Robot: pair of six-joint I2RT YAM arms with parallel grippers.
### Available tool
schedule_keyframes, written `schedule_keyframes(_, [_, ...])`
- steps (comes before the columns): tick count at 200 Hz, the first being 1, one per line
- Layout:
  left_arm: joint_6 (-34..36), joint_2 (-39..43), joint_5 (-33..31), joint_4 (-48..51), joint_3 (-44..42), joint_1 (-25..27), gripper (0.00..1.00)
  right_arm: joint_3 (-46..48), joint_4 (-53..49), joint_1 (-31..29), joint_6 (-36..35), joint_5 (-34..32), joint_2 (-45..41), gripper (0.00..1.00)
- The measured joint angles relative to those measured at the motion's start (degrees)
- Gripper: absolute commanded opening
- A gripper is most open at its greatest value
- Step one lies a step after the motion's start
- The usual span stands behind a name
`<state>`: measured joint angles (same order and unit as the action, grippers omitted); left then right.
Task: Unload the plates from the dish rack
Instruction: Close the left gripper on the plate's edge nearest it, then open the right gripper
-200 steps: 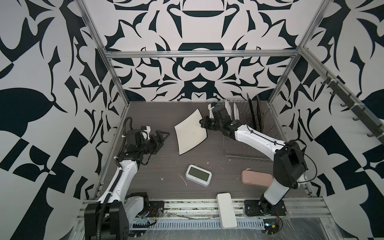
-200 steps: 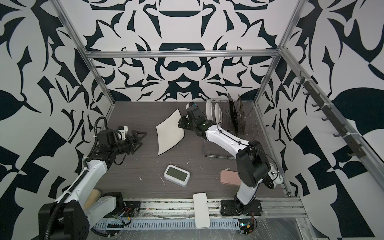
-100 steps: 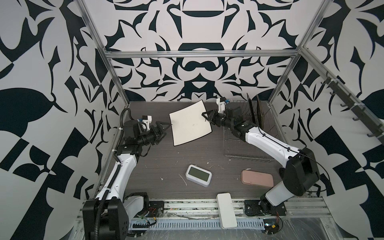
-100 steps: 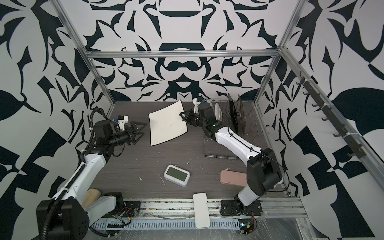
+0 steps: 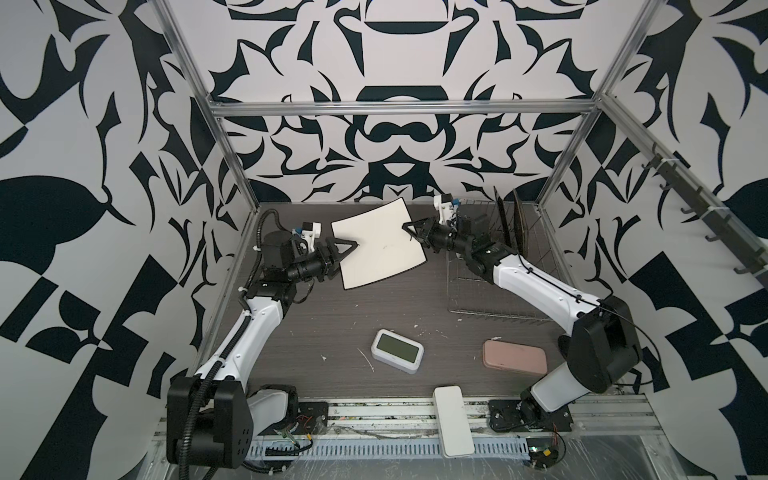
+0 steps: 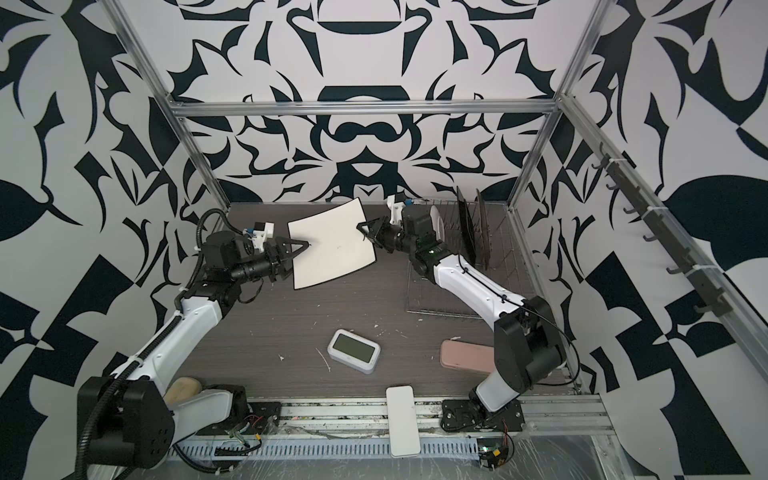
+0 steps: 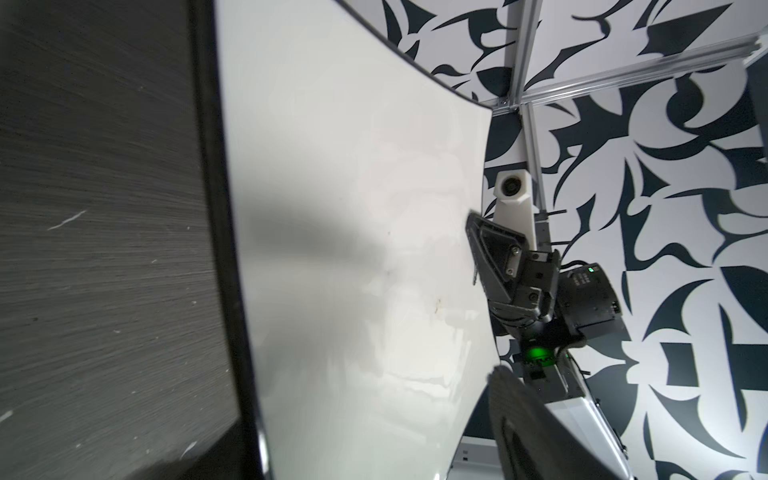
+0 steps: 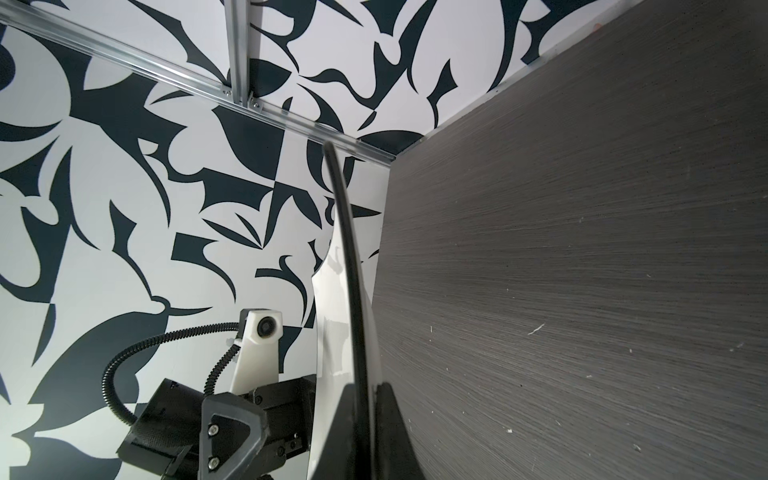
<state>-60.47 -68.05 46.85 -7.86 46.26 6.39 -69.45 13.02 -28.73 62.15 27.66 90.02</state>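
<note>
White square plate [image 5: 380, 245], thin dark rim, glossy, slightly dished, hangs mid-air at far centre, left of the dish rack [image 5: 494, 309]. A second ago it sat lower and more edge-on, with the left gripper [image 5: 348, 252] well apart. Now that gripper's jaws straddle the plate's left edge and are narrowing; clamped yet, can't tell. Right gripper [image 5: 409, 232] pinches the right edge. Looks like a handover. Dark plates [image 5: 509, 224] stand upright in the rack.
</note>
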Motion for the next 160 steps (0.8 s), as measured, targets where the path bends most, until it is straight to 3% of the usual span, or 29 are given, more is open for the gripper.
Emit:
schedule_keyframes(41, [-3.06,-0.68,-0.07,-4.07,-0.04,0.00,0.49,0.00,2.27,0.76,1.73,1.81,0.00,0.00])
schedule_keyframes(92, [-4.48,-0.81,-0.11,-6.69,-0.04,0.00,0.53,0.00,3.76,0.98,3.87,4.98,0.00,0.00])
schedule_keyframes(160, [-7.32,-1.14,0.00,-8.74,0.02,0.00,0.13,0.00,5.73,0.98,5.05,7.10,0.04,0.00])
